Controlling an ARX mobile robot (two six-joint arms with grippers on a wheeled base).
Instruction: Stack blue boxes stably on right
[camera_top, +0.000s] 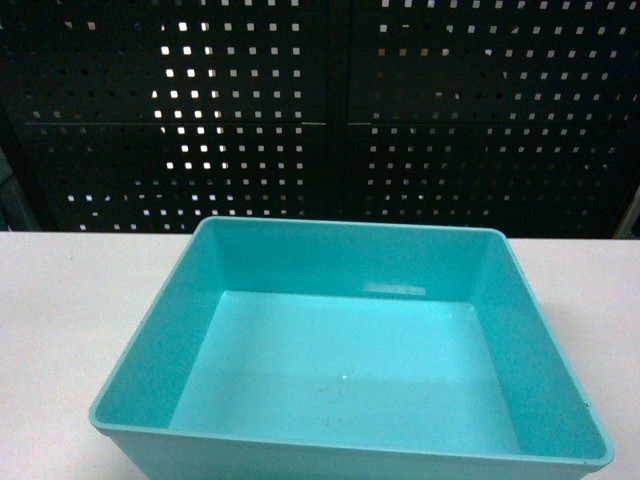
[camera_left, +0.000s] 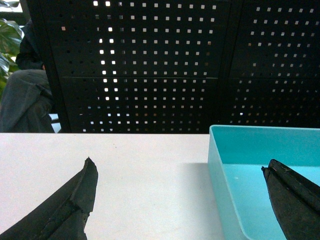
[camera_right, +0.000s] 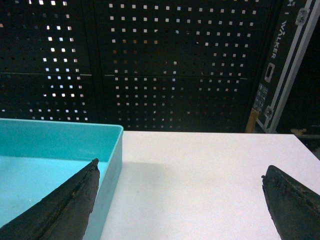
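Observation:
One light turquoise blue box shows, an empty shallow tub on the white table, centred in the head view. Neither gripper appears there. In the left wrist view my left gripper is open and straddles the box's left wall, with one finger over the table and the other over the box's inside. In the right wrist view my right gripper is open and straddles the right wall of the box, with its left finger over the inside. Nothing is held.
A black perforated panel stands behind the table's far edge. A black flight case leans at the far right. A seated person and a plant are beyond the far left. Bare table lies right of the box.

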